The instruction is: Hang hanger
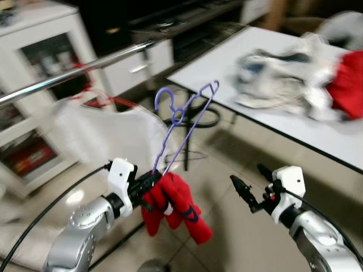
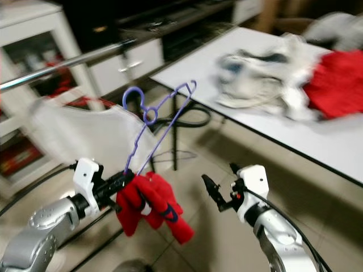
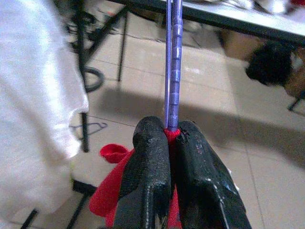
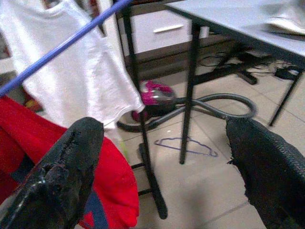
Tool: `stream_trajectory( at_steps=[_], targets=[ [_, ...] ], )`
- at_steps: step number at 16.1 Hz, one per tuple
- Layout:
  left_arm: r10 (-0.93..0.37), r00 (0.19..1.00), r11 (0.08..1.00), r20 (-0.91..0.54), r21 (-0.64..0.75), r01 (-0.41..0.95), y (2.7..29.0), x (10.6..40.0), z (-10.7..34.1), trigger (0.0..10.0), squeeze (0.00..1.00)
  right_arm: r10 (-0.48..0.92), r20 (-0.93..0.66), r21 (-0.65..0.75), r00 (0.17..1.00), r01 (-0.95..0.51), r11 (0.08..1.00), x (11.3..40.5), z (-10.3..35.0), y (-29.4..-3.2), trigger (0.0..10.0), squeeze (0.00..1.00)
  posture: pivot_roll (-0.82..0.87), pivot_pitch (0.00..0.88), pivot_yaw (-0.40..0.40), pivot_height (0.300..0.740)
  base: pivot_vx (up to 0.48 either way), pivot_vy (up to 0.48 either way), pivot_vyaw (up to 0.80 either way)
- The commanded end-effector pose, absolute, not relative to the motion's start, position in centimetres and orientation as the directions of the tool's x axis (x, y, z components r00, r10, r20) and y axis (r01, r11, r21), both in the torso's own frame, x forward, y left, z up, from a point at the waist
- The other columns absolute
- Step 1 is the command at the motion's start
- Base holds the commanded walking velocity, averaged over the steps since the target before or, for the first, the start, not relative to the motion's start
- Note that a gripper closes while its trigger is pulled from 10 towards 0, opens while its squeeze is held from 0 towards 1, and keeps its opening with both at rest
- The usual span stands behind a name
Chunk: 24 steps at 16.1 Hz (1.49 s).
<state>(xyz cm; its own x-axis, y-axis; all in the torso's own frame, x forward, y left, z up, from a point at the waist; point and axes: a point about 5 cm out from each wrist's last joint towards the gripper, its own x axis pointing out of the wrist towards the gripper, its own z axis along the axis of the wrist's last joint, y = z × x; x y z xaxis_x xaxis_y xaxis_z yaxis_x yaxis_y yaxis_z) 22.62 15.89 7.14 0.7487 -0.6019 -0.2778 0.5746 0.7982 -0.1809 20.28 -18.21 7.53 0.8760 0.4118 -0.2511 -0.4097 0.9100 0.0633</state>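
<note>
A purple hanger (image 1: 184, 122) stands up from my left gripper (image 1: 152, 180), its hook toward the silver rail (image 1: 74, 73). The left gripper is shut on the hanger's lower bar and on the red garment (image 1: 176, 207) that droops from it. In the left wrist view the two black fingers (image 3: 147, 176) pinch the purple bar (image 3: 174, 67) with red cloth (image 3: 107, 188) between them. My right gripper (image 1: 248, 186) is open to the right of the garment, holding nothing; its wide-apart fingers (image 4: 62, 167) frame the floor in the right wrist view.
A white shirt (image 1: 99, 133) hangs on the rail's rack to the left. A white table (image 1: 272, 119) with a pile of white and red clothes (image 1: 300, 79) stands at the right. A white cabinet (image 1: 39, 51) is behind. Another hanger (image 4: 186, 145) and a vacuum hose (image 4: 209, 107) lie on the tiled floor.
</note>
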Motion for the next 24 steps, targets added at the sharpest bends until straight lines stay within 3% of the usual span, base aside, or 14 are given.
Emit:
stream_trajectory(
  at_steps=[1, 13, 24],
  targets=[
    [-0.574, 0.77, 0.818, -0.278, -0.154, 0.554, 16.6, 22.4, 7.3, 10.0, 0.0, 0.445, -0.241, 0.075, 0.863, -0.44, 0.895, 20.4, 7.7, -17.4, 10.0, 0.0, -0.08, 0.0, 0.026, 0.74, 0.0, 0.0, 0.8],
    [-0.54, 0.791, 0.84, -0.289, -0.118, 0.53, 16.7, 23.7, 8.1, 10.0, 0.0, 0.417, -0.249, 0.101, 0.874, -0.405, 0.909, 21.0, 7.3, -17.4, 10.0, 0.0, -0.05, 0.0, 0.045, 0.74, 0.0, 0.0, 0.8],
    [-0.585, 0.749, 0.804, -0.31, -0.103, 0.585, 15.8, 24.5, 7.9, 10.0, 0.0, 0.387, -0.236, 0.085, 0.892, -0.377, 0.922, 21.3, 7.5, -17.7, 10.0, 0.0, -0.08, 0.0, 0.079, 0.74, -0.295, 0.0, 0.8]
  ],
)
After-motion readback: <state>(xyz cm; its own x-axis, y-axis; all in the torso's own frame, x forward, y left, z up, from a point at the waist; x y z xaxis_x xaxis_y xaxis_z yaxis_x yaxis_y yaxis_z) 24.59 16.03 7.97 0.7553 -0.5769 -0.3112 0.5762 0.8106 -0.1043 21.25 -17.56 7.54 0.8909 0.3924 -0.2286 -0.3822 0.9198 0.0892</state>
